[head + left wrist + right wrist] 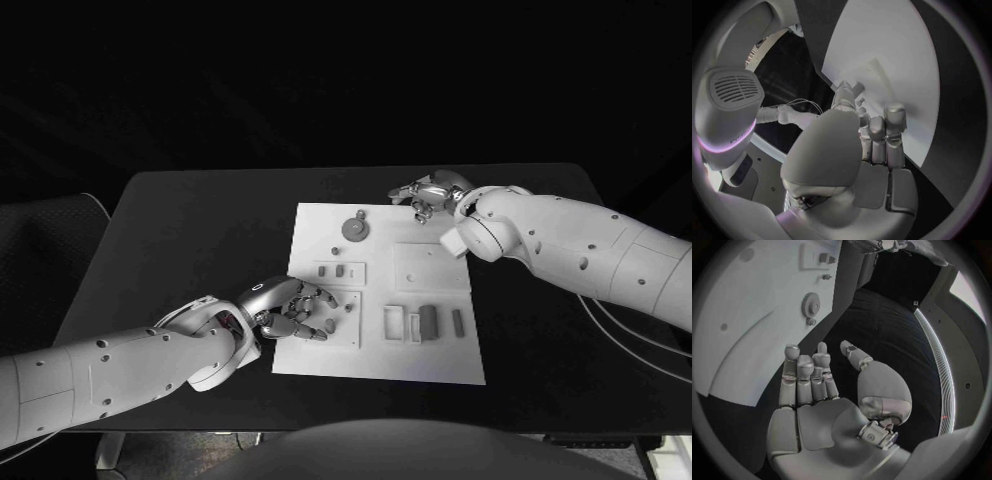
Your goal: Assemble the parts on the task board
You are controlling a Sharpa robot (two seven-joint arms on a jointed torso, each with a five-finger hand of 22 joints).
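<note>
Fingers [807, 375] of right hand [430, 195] spread empty; left hand [296, 305] curled over task board [433, 360].

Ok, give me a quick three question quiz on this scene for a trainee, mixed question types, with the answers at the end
1. True or false: the right robot hand holds a part.
2. Which robot hand is over the task board? A) left robot hand B) right C) both
3. Fill in: the round gear lies near the board's ____ edge, far or near from the robot.

Key:
1. False. In the right wrist view its fingers are apart with nothing in them.
2. A. It is at the board's left edge; the right one is beyond the far edge.
3. Far.
</note>
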